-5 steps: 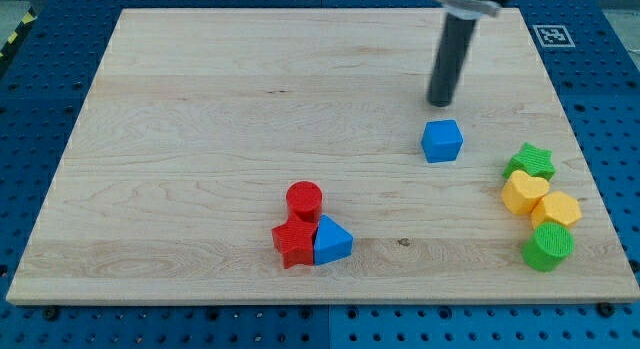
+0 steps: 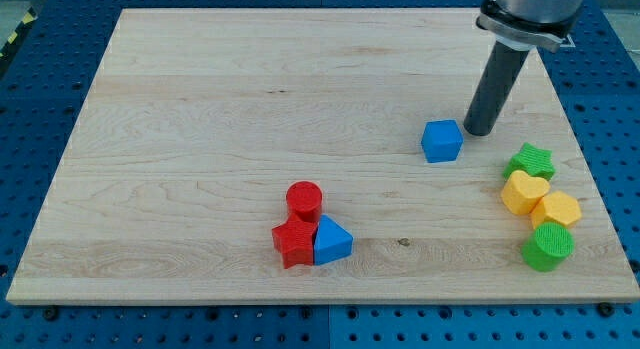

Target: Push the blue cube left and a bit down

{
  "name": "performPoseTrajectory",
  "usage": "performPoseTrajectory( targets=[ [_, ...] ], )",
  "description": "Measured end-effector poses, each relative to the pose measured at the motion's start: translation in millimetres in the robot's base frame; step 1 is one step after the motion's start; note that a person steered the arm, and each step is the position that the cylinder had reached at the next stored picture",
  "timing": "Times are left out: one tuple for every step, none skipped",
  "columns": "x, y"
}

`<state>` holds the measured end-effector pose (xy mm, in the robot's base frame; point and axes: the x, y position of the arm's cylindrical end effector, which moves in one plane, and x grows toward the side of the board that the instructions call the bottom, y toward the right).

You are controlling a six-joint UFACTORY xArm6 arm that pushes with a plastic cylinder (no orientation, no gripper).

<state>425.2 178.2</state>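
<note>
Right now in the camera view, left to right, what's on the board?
red star → red cylinder → blue triangular block → blue cube → my tip, just right of the cube → right-side cluster: green star, yellow heart, green cylinder, yellow hexagonal block.

I am looking at a lab or robotics test bench, not a home or shop. A pale wooden board (image 2: 250, 119) lies on a blue perforated metal table (image 2: 600, 109) with a regular grid of holes, the kind used for mounting fixtures. A black-and-white fiducial marker (image 2: 551, 34) sits at the board's top right corner. Yellow-black hazard tape (image 2: 15, 37) shows at the view's top left edge.
</note>
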Motion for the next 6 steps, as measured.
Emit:
performPoseTrajectory(
  targets=[
    [0, -1],
    [11, -3],
    [17, -37],
    [16, -73],
    [16, -73],
    [16, -79]
  ],
)
